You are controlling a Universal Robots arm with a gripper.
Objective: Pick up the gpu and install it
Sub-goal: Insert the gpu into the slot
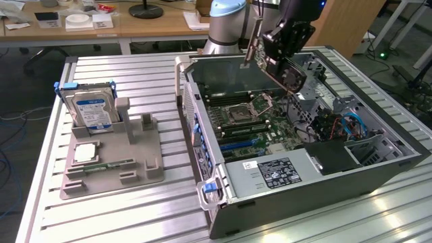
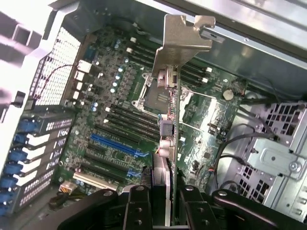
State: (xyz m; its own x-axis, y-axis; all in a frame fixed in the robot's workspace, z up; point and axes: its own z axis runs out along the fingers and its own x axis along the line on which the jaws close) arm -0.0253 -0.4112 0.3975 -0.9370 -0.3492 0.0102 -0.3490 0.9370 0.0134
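- The pincer [image 1: 276, 54] is closed to a narrow gap on the gpu [image 1: 287, 76], with one finger on each face of the card.
- The gpu hangs above the open computer case [image 1: 304, 167], over the far part of its interior. It is clear of the case walls and touches nothing but the fingers.
- In the wrist view the card is edge-on, and its silvery end bracket [image 2: 175, 52] is the end farthest from the pincer.
- On the floor of the case lies the motherboard [image 2: 115, 115], apart from the card's edges. Its blue slot [image 2: 115, 143] lies just beside the card's line.
- Outside the case, on the exterior view's left, a grey holder [image 1: 115, 167] stands on the counter [image 1: 135, 223]. It carries an upright hard drive [image 1: 94, 111].
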